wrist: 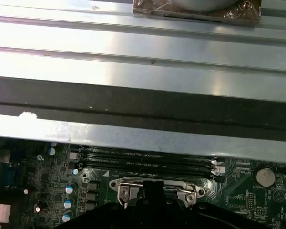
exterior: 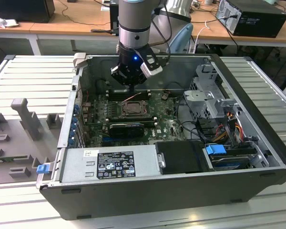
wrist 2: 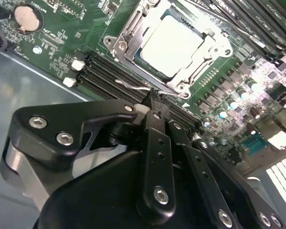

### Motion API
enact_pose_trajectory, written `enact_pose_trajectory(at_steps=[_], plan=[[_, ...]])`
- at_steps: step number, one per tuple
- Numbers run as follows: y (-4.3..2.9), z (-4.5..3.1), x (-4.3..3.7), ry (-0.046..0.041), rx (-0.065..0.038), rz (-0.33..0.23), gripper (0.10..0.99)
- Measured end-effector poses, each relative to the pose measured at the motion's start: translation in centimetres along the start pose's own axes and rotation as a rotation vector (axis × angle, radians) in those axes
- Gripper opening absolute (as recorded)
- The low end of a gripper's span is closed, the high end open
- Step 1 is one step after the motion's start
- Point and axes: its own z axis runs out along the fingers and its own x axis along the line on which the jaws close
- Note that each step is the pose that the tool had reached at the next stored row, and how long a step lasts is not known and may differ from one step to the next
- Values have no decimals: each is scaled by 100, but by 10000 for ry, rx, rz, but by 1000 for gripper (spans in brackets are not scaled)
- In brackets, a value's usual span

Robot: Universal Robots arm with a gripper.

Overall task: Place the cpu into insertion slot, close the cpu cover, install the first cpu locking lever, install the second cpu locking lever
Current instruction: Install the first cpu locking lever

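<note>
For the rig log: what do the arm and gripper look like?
The arm is a grey cylinder ending in a silver ring. The gripper is black with a blue light; in the second wrist view its linkage bars carry silver screw heads. Black cables run beside the arm.

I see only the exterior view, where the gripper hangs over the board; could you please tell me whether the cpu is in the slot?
Observer: Yes, the second wrist view shows the cpu lying in it, pale top up.
Operator: Thank you. Is the cover down?
Observer: The cover lies flat, framing the cpu.
Operator: And where is the gripper's tip?
Observer: The gripper is at the cover's edge, beside a thin wire lever; I cannot tell whether they touch.
</note>
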Motion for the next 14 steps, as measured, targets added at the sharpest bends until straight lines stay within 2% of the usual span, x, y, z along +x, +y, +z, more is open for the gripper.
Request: enact_pose_trajectory(at_steps=[3,8,14], plan=[[-1,43,-5,3,0,4,106],[30,63,-68,4,-1,3,106],[72,129,-113,-1,-57,3,106]])
